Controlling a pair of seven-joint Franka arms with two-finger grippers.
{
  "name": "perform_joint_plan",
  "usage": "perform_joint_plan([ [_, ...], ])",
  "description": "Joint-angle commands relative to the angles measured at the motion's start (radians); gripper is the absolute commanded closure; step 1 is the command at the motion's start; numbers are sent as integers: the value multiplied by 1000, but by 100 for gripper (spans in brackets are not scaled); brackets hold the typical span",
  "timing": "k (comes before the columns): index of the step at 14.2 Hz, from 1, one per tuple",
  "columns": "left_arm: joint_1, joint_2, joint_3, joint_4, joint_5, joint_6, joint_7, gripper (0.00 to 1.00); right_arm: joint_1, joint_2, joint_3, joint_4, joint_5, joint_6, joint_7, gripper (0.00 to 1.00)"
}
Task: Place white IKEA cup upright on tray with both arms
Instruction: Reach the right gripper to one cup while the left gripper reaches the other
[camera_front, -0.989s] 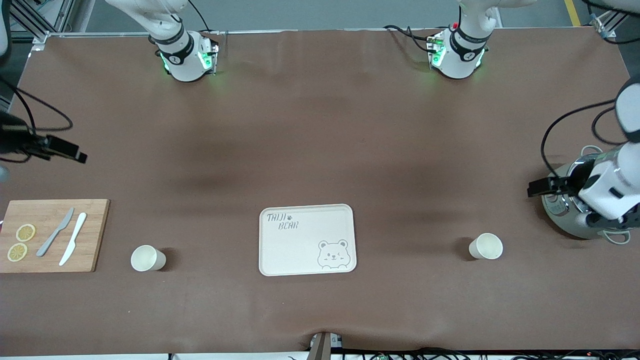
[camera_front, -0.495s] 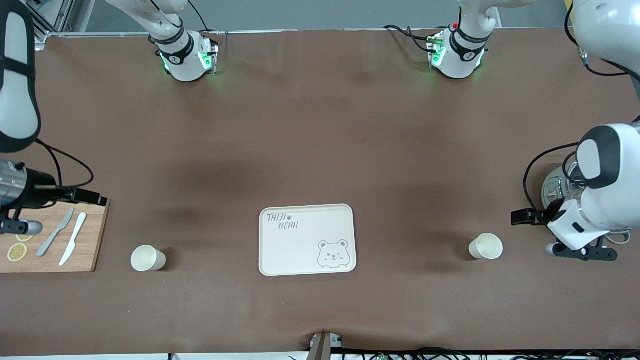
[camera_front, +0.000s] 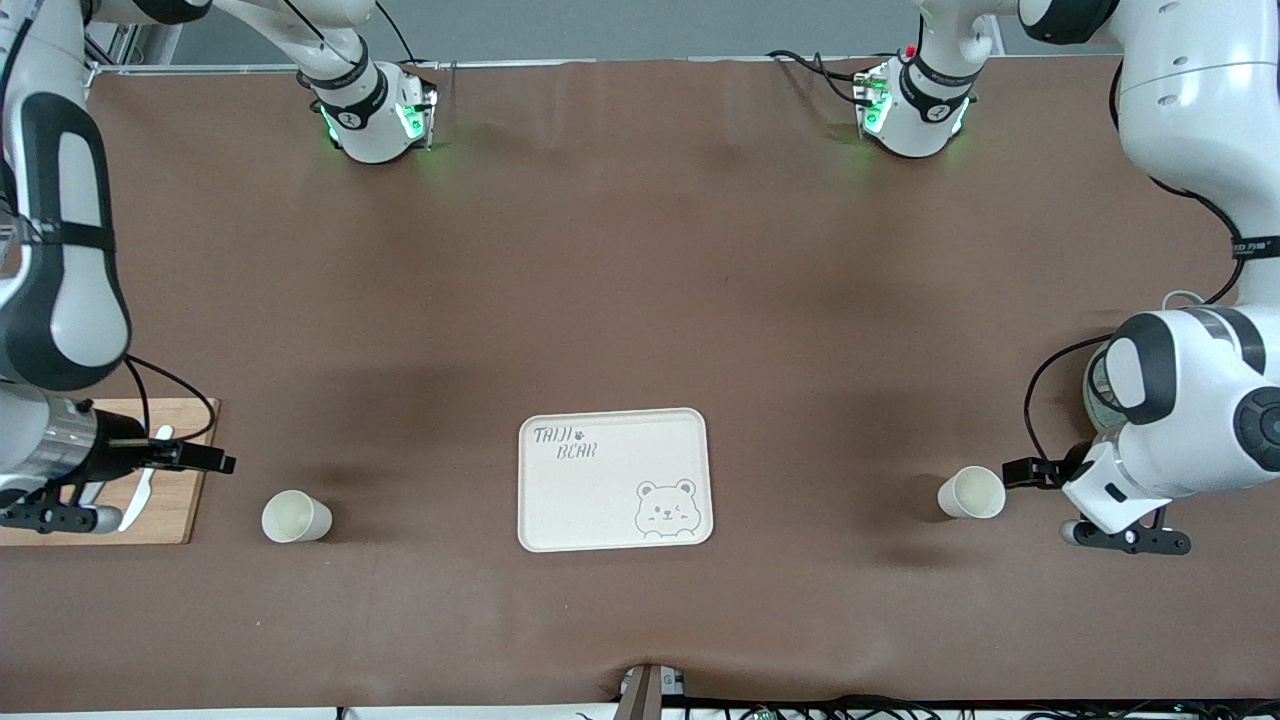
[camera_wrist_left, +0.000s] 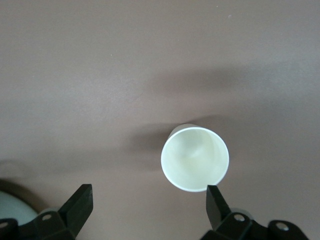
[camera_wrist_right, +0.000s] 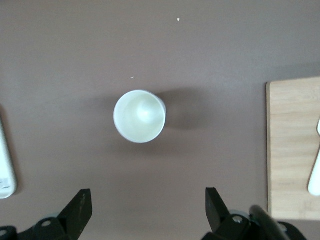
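Cups, smooth white tapered plastic: one (camera_front: 971, 493) under my released left tool (camera_wrist_left: 150, 202), another (camera_front: 295, 516) under my released right tool (camera_wrist_right: 145, 205); matte cream tray (camera_front: 613, 479) between.

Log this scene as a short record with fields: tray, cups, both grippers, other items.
tray: cream tray, nothing on it
cups: two white cups standing on the table, one toward the right arm's end, one toward the left arm's end
left gripper: open, beside its cup
right gripper: open, near its cup, over the cutting board's edge
other: wooden cutting board
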Motion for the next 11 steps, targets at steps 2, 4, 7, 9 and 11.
perform_joint_plan([
  [2,12,46,-9,13,-28,43,31,0,-7,72,6,41,-31,55,-73,0],
  [4,12,57,-9,12,-43,46,31,0,-10,83,8,38,-30,58,-80,0],
  [7,11,85,-8,10,-55,57,31,0,-10,99,8,38,-30,84,-80,0],
  [9,11,100,-8,10,-54,66,34,0,-7,109,6,38,-30,110,-80,0],
  [11,11,115,-8,10,-54,68,34,0,-1,125,8,38,-31,158,-80,0],
])
